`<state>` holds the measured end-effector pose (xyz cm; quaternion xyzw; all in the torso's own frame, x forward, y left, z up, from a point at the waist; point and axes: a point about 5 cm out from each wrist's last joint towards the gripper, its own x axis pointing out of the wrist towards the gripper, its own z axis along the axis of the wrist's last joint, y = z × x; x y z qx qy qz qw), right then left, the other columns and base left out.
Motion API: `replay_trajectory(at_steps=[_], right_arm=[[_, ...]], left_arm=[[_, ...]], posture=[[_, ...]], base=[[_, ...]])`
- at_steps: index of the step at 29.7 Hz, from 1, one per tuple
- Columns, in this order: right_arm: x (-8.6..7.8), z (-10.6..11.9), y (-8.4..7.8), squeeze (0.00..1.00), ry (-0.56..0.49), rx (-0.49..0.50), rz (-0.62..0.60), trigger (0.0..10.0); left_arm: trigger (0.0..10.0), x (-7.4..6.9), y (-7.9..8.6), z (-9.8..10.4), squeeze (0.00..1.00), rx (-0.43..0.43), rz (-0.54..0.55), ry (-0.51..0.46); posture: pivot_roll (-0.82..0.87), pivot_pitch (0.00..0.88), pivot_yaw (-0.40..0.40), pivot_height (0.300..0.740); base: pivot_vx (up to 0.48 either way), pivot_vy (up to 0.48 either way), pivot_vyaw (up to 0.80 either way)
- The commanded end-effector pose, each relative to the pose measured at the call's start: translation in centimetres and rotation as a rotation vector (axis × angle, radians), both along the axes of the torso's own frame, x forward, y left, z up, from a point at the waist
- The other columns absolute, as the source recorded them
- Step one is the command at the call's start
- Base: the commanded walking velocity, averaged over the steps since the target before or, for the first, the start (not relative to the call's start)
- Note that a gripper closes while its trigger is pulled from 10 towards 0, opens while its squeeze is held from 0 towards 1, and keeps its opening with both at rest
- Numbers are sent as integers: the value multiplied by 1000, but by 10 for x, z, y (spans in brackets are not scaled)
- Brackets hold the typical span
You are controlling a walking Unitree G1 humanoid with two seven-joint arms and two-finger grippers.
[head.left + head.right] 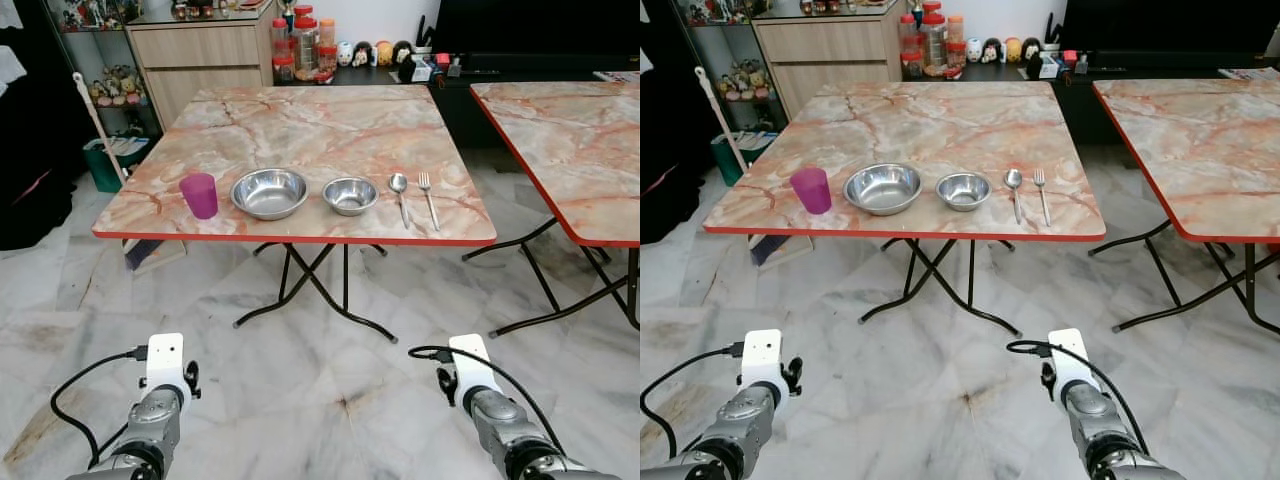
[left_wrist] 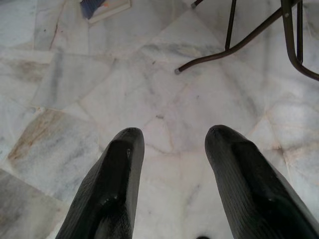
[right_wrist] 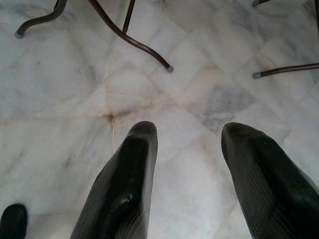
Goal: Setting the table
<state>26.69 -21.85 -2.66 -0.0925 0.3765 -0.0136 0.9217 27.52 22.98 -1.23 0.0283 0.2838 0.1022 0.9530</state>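
A marble-topped folding table (image 1: 310, 120) stands ahead of me. Along its near edge, from left to right, sit a purple cup (image 1: 199, 195), a large steel bowl (image 1: 269, 192), a small steel bowl (image 1: 350, 195), a spoon (image 1: 400, 195) and a fork (image 1: 428, 198). Both arms hang low over the marble floor, well short of the table. My left gripper (image 2: 169, 142) is open with only floor between its fingers. My right gripper (image 3: 187, 137) is open too and holds nothing.
A second marble table (image 1: 580, 140) stands to the right, its black legs (image 1: 550, 290) spreading over the floor. A wooden cabinet (image 1: 200, 55) with jars (image 1: 300, 45) lines the back wall. A broom (image 1: 100, 125) and green bin (image 1: 105, 160) stand at the left.
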Motion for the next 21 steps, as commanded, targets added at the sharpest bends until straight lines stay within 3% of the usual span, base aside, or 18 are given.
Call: replay_trajectory(at_steps=[1, 21], right_arm=[[4, 4, 0, 0, -22, 2, 2, 10000], [9, 7, 4, 0, -24, 0, 11, 10000]], left_arm=[[10000, 3, -1, 2, 0, 3, -9, -2], [10000, 4, -2, 3, 0, 5, -18, -1]], posture=[[-12, 0, 13, 740], [-14, 0, 11, 740]], base=[[262, 0, 0], [294, 0, 0]])
